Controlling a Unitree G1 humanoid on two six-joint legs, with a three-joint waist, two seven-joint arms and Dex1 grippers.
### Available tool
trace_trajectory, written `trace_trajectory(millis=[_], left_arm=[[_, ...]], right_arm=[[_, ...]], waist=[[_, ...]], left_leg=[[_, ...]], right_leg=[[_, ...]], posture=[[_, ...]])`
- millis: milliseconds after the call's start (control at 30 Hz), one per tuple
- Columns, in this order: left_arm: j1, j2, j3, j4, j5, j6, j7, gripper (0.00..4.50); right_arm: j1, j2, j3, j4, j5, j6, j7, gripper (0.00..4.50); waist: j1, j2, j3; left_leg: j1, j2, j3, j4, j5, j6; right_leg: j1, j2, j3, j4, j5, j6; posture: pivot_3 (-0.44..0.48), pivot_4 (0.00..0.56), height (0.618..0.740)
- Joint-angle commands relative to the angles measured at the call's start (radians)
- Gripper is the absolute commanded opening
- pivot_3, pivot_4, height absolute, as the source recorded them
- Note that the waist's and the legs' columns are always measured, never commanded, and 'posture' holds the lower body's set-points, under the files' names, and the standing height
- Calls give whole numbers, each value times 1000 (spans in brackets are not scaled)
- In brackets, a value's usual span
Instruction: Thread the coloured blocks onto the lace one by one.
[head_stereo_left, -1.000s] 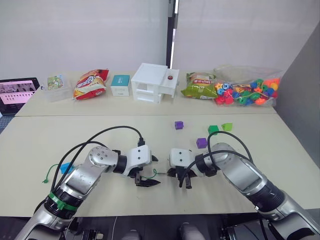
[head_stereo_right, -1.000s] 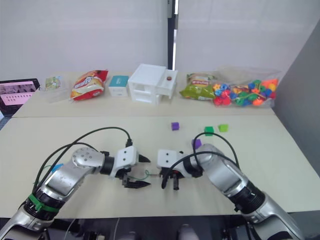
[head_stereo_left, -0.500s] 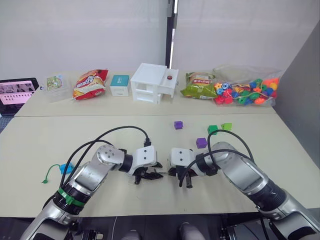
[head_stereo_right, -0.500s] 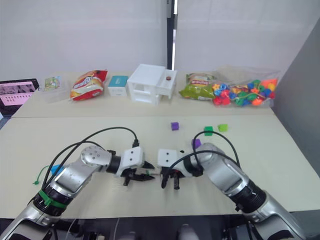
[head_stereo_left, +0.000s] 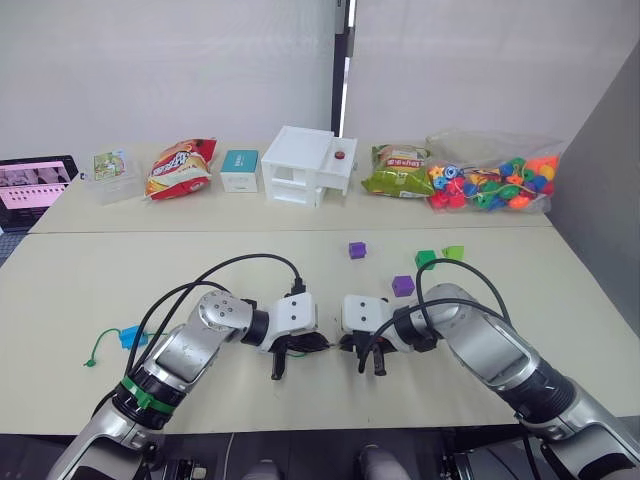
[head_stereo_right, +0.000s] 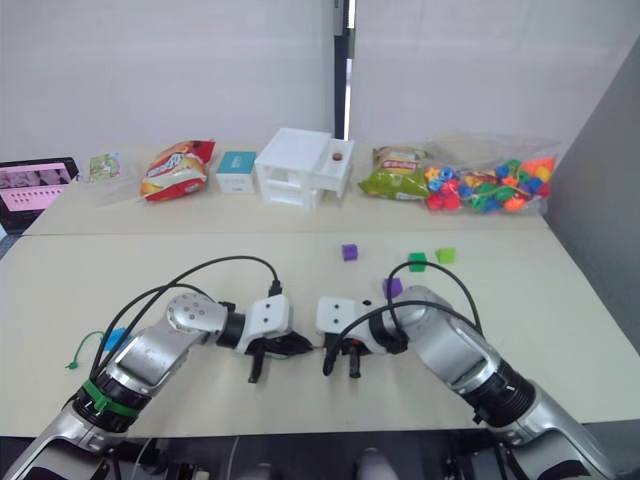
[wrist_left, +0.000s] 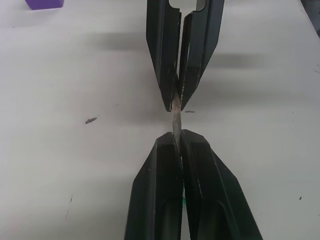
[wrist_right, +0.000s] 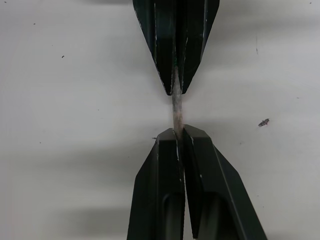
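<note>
My left gripper (wrist_left: 178, 137) has come in across the table (head_stereo_left: 80, 290) since a second ago: then it hung apart from the right one, its black fingers pointing toward it with a gap between; now the two meet tip to tip at the near middle of the table. Both are clenched on the lace's stiff pale tip (wrist_left: 176, 116). In my left wrist view, my own two fingers are pressed together on the tip from below, and my right gripper (wrist_right: 179, 136) closes on its other end from the far side, a short bare stretch of tip showing between us. My right gripper has hardly moved in that time.

The rest of the lace (head_stereo_left: 92, 350) trails off to my left, its green end lying by the blue block (head_stereo_left: 130, 336) near the table's left edge. The other blocks sit where they were: a purple one (head_stereo_left: 403, 285) just beyond my right wrist, another purple one (head_stereo_left: 357, 250) farther back, and the dark green (head_stereo_left: 426, 259) and light green (head_stereo_left: 454, 253) ones side by side to its right.
</note>
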Motion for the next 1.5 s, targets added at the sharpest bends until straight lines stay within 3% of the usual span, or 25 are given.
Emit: trace_trajectory(millis=[33,233,400,500,633,733,967,1233,1500], left_arm=[[-14,4,21,-1,-10,-9,-6,0],[0,25,37,-11,-18,-7,-19,0],[26,44,55,-32,-27,2,-17,0],[38,46,66,-43,-36,15,-14,0],[41,41,66,-50,-45,29,-8,0],[39,33,53,-51,-41,26,-4,0],[41,26,48,-72,-42,36,7,0],[42,22,52,-71,-42,45,26,0],[47,22,53,-77,-44,50,39,0]], right_arm=[[18,8,-61,-89,42,18,-23,690],[174,-20,-266,-227,135,144,-111,2716],[419,134,-627,-354,239,299,-294,4453],[558,214,-811,-338,184,254,-457,4453],[571,256,-885,-218,123,112,-617,4453],[458,281,-905,7,90,-51,-730,4453],[180,255,-861,435,58,-229,-828,4453],[-57,247,-804,841,45,-402,-859,4453],[-209,221,-775,1183,33,-561,-861,4453]], waist=[[1,0,0],[6,0,0],[8,-1,0],[14,0,0],[7,-1,0],[-6,0,0],[-18,1,0],[-20,1,0],[-27,1,0]], left_leg=[[0,0,0,0,0,0],[-1,0,0,0,0,0],[-1,0,0,0,0,0],[-1,0,0,0,0,0],[0,-1,2,0,0,0],[3,0,3,-1,0,0],[2,0,4,-1,1,-1],[0,0,3,-2,0,0],[1,0,3,-2,0,0]], right_leg=[[0,0,0,0,0,0],[0,0,0,-1,0,0],[0,0,0,0,0,0],[0,0,0,0,0,0],[1,-1,2,-1,0,1],[2,0,2,-1,0,1],[1,0,4,0,0,1],[1,-1,3,-1,0,1],[1,-1,4,-1,0,1]], posture=[[0,150,740],[0,150,740],[0,150,740],[0,150,740],[0,150,740],[0,150,740],[0,150,740],[0,150,740],[0,150,740]])
